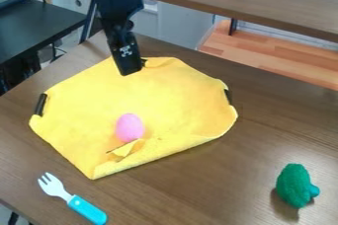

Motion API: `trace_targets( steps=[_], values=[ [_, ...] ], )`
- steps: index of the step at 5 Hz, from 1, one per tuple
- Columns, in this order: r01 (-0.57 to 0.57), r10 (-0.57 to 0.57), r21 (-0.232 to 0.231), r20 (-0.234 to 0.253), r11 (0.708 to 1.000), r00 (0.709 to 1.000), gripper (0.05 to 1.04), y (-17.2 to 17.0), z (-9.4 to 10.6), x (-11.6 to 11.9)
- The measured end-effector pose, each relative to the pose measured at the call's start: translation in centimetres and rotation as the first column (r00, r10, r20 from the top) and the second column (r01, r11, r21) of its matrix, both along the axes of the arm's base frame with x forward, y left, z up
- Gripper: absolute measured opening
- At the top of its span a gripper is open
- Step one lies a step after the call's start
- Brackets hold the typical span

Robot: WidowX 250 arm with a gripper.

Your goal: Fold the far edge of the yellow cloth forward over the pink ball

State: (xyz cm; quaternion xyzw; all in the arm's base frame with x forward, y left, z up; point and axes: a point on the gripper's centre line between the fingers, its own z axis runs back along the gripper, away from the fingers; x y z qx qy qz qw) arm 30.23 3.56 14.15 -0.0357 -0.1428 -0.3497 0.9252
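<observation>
Yellow cloth (173, 101) partly behind gripper (131, 68)

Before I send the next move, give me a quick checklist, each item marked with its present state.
1. End effector away from pink egg: ok, it is over the cloth's far part.
2. End effector free of contact with yellow cloth: cannot tell.
3. Cloth lying flat: not ok, near edge folded over.
4. Egg on the cloth: ok.
5. Fork and green toy off the cloth: ok.
</observation>
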Motion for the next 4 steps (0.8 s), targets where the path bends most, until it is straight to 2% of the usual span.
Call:
trace_targets(
  steps=[1, 3, 4],
  values=[
    [-0.001, 0.001, -0.006, -0.026, 1.000, 1.000, 0.999, 0.0, -0.9, 0.1],
    [-0.033, 0.032, 0.043, 0.027, 0.999, 0.999, 0.999, 2.5, -1.8, 4.5],
    [-0.020, 0.010, 0.109, 0.095, 0.994, 0.995, 0.999, 3.8, -1.5, 6.7]
  ],
)
